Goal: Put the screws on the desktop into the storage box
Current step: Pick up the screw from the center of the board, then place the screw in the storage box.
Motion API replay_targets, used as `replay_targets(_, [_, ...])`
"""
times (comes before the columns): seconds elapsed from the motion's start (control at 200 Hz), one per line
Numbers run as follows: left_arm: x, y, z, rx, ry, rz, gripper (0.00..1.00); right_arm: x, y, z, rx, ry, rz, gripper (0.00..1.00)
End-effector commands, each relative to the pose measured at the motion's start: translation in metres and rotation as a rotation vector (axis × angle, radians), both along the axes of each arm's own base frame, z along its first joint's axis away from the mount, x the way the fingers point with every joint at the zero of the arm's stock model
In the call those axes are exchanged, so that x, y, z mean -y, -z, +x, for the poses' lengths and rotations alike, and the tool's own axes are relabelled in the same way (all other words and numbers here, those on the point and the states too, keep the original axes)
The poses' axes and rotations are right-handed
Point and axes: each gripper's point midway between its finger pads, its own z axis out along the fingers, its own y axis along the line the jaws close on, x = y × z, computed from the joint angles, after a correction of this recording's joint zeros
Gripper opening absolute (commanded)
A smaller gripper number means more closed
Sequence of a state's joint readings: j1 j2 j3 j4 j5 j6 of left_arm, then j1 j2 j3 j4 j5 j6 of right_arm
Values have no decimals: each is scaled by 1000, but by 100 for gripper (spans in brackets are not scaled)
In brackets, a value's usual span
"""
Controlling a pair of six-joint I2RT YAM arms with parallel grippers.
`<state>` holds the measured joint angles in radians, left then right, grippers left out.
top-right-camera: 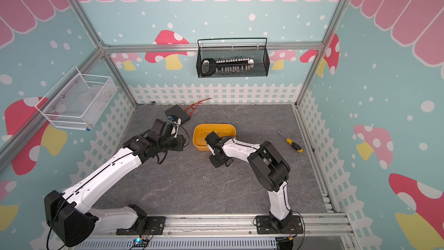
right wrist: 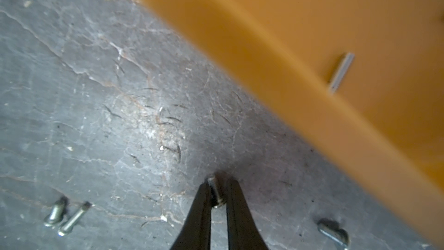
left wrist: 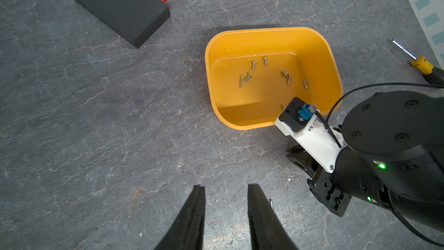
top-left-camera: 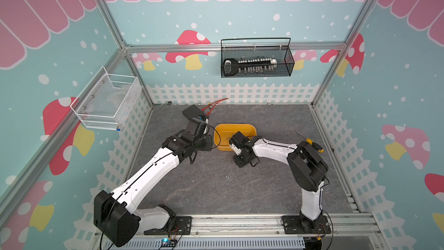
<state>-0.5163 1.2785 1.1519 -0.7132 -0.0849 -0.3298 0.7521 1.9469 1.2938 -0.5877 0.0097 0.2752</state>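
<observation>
Screw (right wrist: 217,194) sits pinched between the narrow jaws of your right gripper (right wrist: 218,183), low at the desktop (right wrist: 96,116) just beside the outer wall of the box (right wrist: 276,80); you cannot tell whether it is off the surface. A pair of screws (right wrist: 64,215) lies loose on the desktop near the fingers on one side, and another single screw (right wrist: 334,233) lies on the other side. Your left gripper (left wrist: 225,187) hangs above bare desktop with jaws partly apart and nothing between them; one loose screw (left wrist: 271,203) lies just beside a finger. Several screws (left wrist: 253,64) lie scattered on the box floor. You also have a black case (left wrist: 120,6) farther back on the left and a screwdriver (top-right-camera: 292,144) well off to the right
</observation>
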Motion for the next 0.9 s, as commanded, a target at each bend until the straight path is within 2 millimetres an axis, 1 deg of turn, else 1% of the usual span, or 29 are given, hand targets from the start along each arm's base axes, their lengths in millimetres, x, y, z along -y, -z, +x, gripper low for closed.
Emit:
replay_targets(0.0, [-1,-7,1,18,-2,-13,34,12,12,-11,-37,1,-64,7])
replay_targets(0.045, [-1,-6,1,17,-2,-12,34,12,6,-9,-25,10,-63,5])
replay_targets(0.14, [-2,-8,2,23,-6,-14,34,10,-18,-1,21,33,-46,4])
replay_targets(0.17, [-2,-9,2,26,-9,-14,34,9,-22,1,28,38,-45,4])
replay_targets(0.18, [-2,-9,2,25,-9,-13,34,8,-32,2,46,41,-26,4])
replay_targets(0.195, [-2,-9,2,27,-8,-14,34,6,-41,4,62,43,-13,3])
replay_targets(0.385, [-5,-12,4,33,-22,-14,34,-7,-108,19,158,59,87,2])
replay_targets(0.46, [-6,-11,5,34,-27,-16,34,-14,-129,26,186,53,121,3])
replay_targets(0.535, [-8,-10,5,32,-31,-18,34,-17,-144,36,214,55,120,3])
replay_targets(0.6, [-8,-11,5,35,-33,-24,34,-15,-149,51,226,71,108,3])
replay_targets(0.615, [-9,-11,5,35,-34,-26,34,-14,-147,54,220,75,103,3])
replay_targets(0.62, [-9,-11,5,35,-35,-27,34,-15,-151,56,228,76,110,3])
replay_targets(0.665, [-9,-10,6,36,-36,-29,34,-15,-150,67,226,87,113,3])
replay_targets(0.685, [-9,-10,6,35,-35,-30,34,-16,-157,72,238,93,126,3])
replay_targets(0.695, [-9,-9,6,34,-36,-30,34,-16,-148,76,225,95,114,3])
replay_targets(0.71, [-10,-9,6,34,-37,-29,34,-16,-145,80,221,100,110,3])
replay_targets(0.755, [-11,-8,6,32,-39,-32,34,-15,-142,92,216,114,102,3])
replay_targets(0.785, [-11,-8,6,32,-40,-34,34,-13,-135,100,207,125,89,2])
replay_targets(0.896, [-13,-9,6,35,-41,-40,34,-6,-121,126,196,157,55,2])
